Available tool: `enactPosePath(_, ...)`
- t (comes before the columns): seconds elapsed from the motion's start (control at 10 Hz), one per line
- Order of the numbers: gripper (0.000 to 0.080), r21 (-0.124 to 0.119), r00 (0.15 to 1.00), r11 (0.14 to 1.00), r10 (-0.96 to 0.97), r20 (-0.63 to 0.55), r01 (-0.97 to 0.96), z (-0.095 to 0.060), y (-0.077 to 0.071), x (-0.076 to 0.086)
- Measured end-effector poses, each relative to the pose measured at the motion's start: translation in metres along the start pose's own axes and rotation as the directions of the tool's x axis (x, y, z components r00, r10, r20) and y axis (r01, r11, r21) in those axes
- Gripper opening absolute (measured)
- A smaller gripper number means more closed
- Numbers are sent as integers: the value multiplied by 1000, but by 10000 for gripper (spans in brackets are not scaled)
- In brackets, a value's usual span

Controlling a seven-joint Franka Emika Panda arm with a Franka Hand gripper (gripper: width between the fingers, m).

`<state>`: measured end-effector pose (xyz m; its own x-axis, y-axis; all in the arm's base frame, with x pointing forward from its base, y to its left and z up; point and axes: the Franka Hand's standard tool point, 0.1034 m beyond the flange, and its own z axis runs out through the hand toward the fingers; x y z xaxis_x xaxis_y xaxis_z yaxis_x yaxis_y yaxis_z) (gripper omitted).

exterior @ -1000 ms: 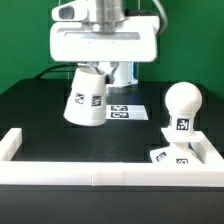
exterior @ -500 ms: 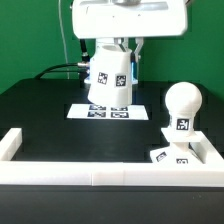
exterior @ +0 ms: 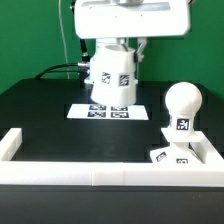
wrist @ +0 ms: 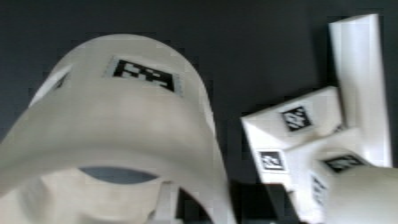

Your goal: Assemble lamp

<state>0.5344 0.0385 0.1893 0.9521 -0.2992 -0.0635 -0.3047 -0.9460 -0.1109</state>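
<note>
My tool [exterior: 112, 48] held the shade [exterior: 111, 76] lifted clear of the counter [exterior: 40, 110], above the marker board [exterior: 108, 111]; my fingers were nearly closed on the shade. The bulb [exterior: 183, 104] already stood on the base [exterior: 176, 155] at the exterior view's right, inside the white fence [exterior: 60, 172]. Judged about two thirds done: the shade was not yet on the bulb. Nothing stood between them; the fence corner sat close to the base.
</note>
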Motion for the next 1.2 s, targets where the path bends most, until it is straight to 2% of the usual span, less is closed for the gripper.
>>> enactPosePath(0.2, 44, 15, 1000, 1000, 21, -7, -20, -21, -33, 11)
enactPosePath(0.6, 44, 29, 999, 998, 48, -9, -47, -52, -77, 24)
enactPosePath(0.7, 44, 30, 999, 999, 42, -15, -41, -53, -82, 28)
enactPosePath(0.9, 44, 22, 999, 999, 35, -20, -35, -45, -90, 40)
enactPosePath(1.2, 44, 0, 999, 999, 41, -17, -41, -17, -100, 54)
